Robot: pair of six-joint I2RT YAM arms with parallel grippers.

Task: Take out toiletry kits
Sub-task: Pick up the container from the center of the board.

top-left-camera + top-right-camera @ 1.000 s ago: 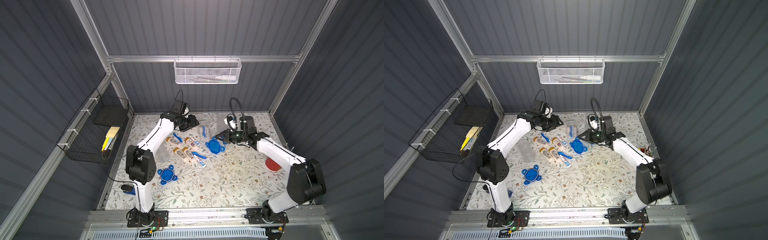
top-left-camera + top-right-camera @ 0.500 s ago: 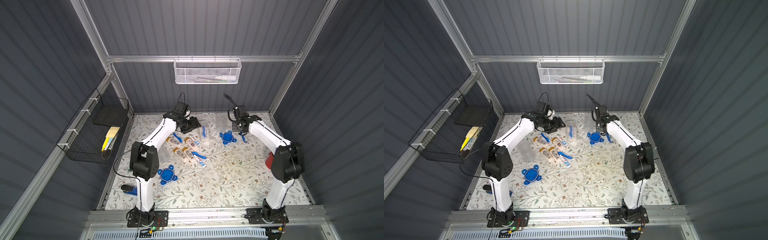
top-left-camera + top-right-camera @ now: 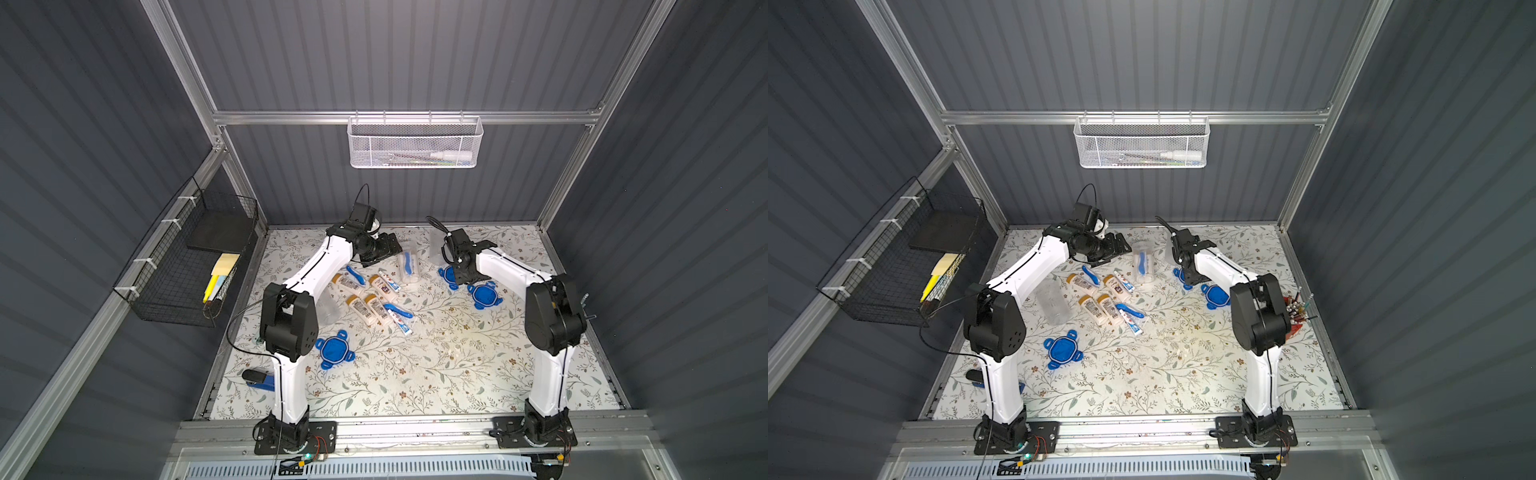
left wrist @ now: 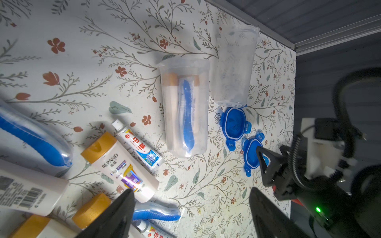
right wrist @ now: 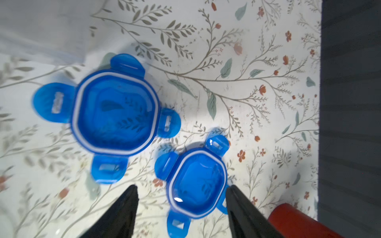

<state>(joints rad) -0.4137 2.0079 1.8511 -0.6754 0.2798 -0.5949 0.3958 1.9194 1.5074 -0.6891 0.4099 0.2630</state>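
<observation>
On the desk point(image 3: 457, 365), unpacked toiletry kits point(image 3: 376, 309) lie loose: light, stiff, slick little pieces. Farther back a clear jar point(image 4: 185, 107) lies on its side with another kit inside. Its toothbrush point(image 4: 186, 115) looks easiest to pinch near the mouth. The left claw point(image 4: 191, 189) hovers apart beside it, wider than a second ago. The right claw point(image 5: 182, 186) stands apart over two loose blue lids point(image 5: 198, 185); a second ago it was clamped on one.

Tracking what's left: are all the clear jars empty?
No, one lidless jar lying on its side holds a blue toothbrush and tan-capped bottles.
</observation>
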